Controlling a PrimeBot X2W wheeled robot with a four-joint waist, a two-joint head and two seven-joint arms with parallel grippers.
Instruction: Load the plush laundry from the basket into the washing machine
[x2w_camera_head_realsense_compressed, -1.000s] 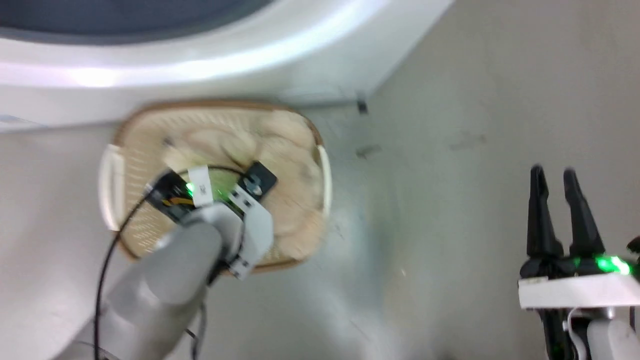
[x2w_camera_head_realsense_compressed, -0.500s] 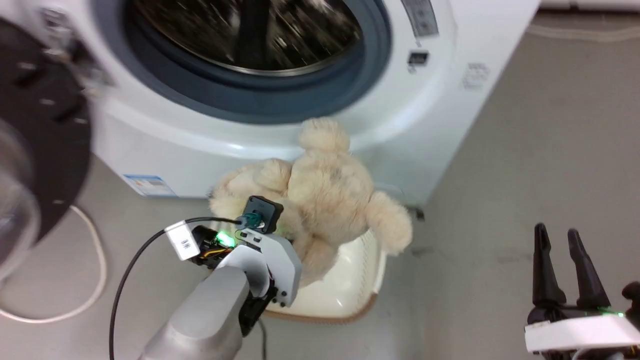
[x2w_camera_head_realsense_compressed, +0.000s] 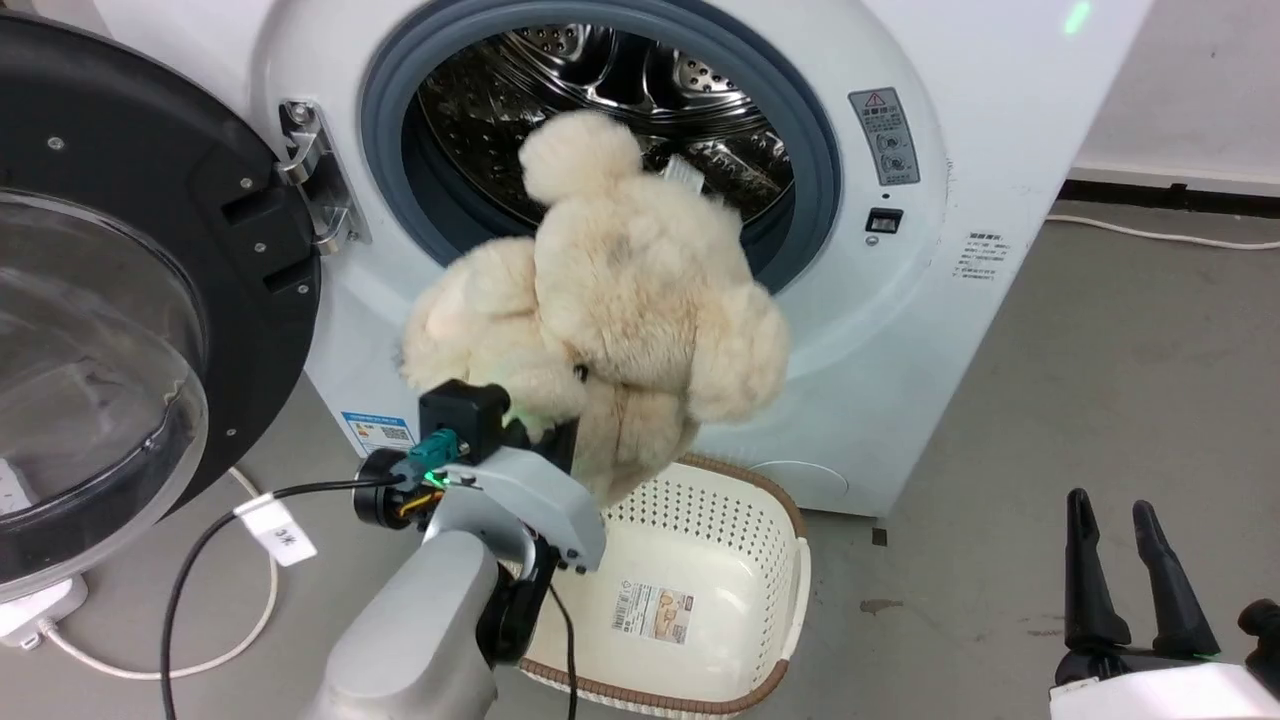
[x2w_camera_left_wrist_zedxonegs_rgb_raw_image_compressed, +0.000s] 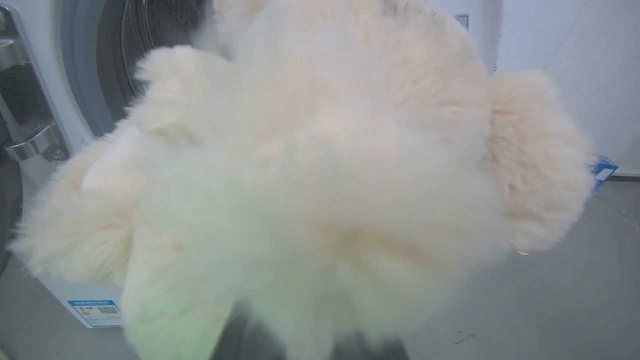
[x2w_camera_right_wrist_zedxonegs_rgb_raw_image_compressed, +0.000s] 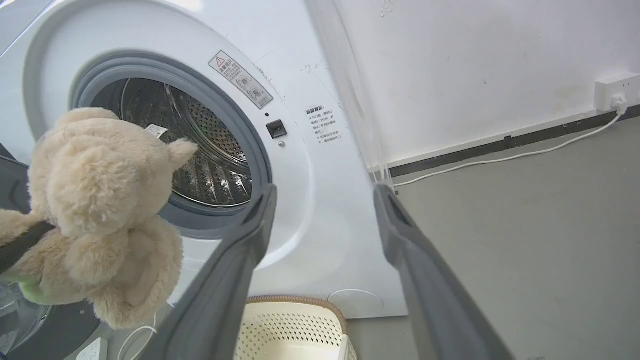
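**Head view.**
- Washing machine (x2w_camera_head_realsense_compressed: 900, 300): white front-loader. Its round black-framed glass door (x2w_camera_head_realsense_compressed: 100, 300) is swung wide to the left, baring the steel drum (x2w_camera_head_realsense_compressed: 600, 90).
- Plush laundry (x2w_camera_head_realsense_compressed: 620, 290): cream-beige bear, clear of the basket and held up in front of the lower part of the drum opening. One rounded limb is uppermost, and a small white tag (x2w_camera_head_realsense_compressed: 682, 172) sits at its top right.
- Left hand (x2w_camera_head_realsense_compressed: 545, 440): under the plush laundry with its fingers buried in the fur, pinching it.
- Basket (x2w_camera_head_realsense_compressed: 790, 520): on the floor (x2w_camera_head_realsense_compressed: 1100, 350) against the machine's base, below the plush laundry, with a label (x2w_camera_head_realsense_compressed: 652, 612) on its bottom.
- Right hand (x2w_camera_head_realsense_compressed: 1108, 502): lower right, well apart from the rest, fingers spread and holding nothing.
- White cable (x2w_camera_head_realsense_compressed: 240, 640): looped on the floor under the door.

**Left wrist view.**
- Plush laundry (x2w_camera_left_wrist_zedxonegs_rgb_raw_image_compressed: 320, 175): blurred fur close to the lens. The hand's two dark fingers (x2w_camera_left_wrist_zedxonegs_rgb_raw_image_compressed: 235, 340) go into it at the bottom edge.
- Washing machine (x2w_camera_left_wrist_zedxonegs_rgb_raw_image_compressed: 80, 75): grey gasket and door hinge (x2w_camera_left_wrist_zedxonegs_rgb_raw_image_compressed: 30, 145) at left.

**Right wrist view.**
- Right hand (x2w_camera_right_wrist_zedxonegs_rgb_raw_image_compressed: 326, 192): fingers spread, nothing between them.
- Plush laundry (x2w_camera_right_wrist_zedxonegs_rgb_raw_image_compressed: 100, 200): at left before the drum mouth, with a dark finger of the left hand (x2w_camera_right_wrist_zedxonegs_rgb_raw_image_compressed: 20, 245) across it.
- Basket (x2w_camera_right_wrist_zedxonegs_rgb_raw_image_compressed: 295, 320): below, at the machine's foot.
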